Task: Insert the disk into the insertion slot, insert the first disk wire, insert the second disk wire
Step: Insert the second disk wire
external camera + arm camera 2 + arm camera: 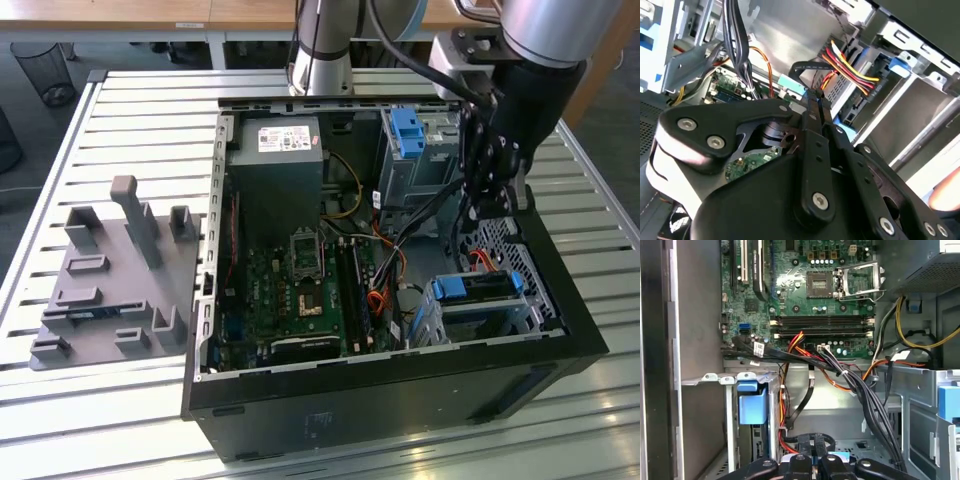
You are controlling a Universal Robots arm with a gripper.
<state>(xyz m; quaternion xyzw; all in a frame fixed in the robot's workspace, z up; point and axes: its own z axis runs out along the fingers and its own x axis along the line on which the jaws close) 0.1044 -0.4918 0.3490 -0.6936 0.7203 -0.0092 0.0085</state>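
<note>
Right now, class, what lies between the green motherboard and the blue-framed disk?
In the exterior view, loose orange, red and black cables lie between the motherboard and the disk.

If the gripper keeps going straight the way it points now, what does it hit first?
Probably the black flat cable looped right at the gripper tip. Beyond it sits the bare metal case floor, though depth is unclear.

Arm point(545, 25): you see silver tube, black wrist.
Gripper point(812, 97): black linkage bars, silver screws.
</note>
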